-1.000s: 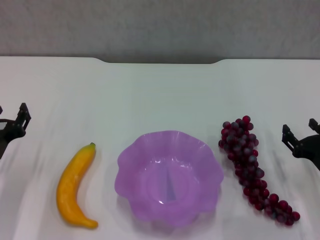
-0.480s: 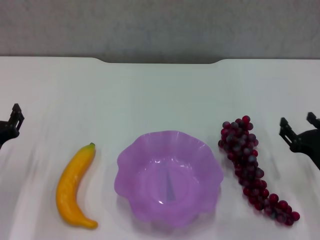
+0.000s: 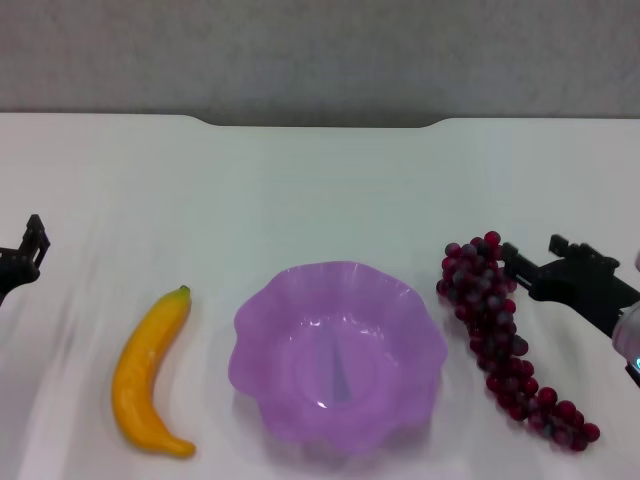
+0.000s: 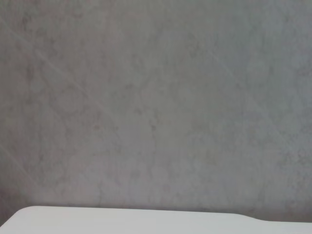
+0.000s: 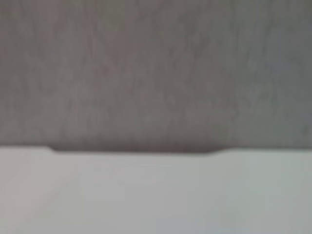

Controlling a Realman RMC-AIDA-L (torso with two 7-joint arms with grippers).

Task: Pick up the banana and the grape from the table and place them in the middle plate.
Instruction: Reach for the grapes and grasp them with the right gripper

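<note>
The yellow banana (image 3: 148, 372) lies on the white table (image 3: 320, 190), left of the middle plate (image 3: 262, 318), a translucent purple dish with a wavy rim and nothing in it. On the plate's right lies the grape (image 3: 503, 335), a long dark red bunch. My right gripper (image 3: 535, 254) hovers open just right of the bunch's upper end, its fingers (image 3: 514, 262) close to the top grapes. My left gripper (image 3: 30, 246) sits at the far left edge, well clear of the banana. Neither wrist view shows any fruit or the plate.
The table's far edge has a shallow notch (image 3: 320, 123) against a grey wall (image 3: 320, 50). The right wrist view shows that same notched edge (image 5: 136, 149) and bare tabletop. The left wrist view shows mostly the wall and a strip of table (image 4: 122, 222).
My right gripper has moved left from the right edge to beside the top of the grape bunch. The left gripper drifted slightly outward. The fruit and plate have not moved.
</note>
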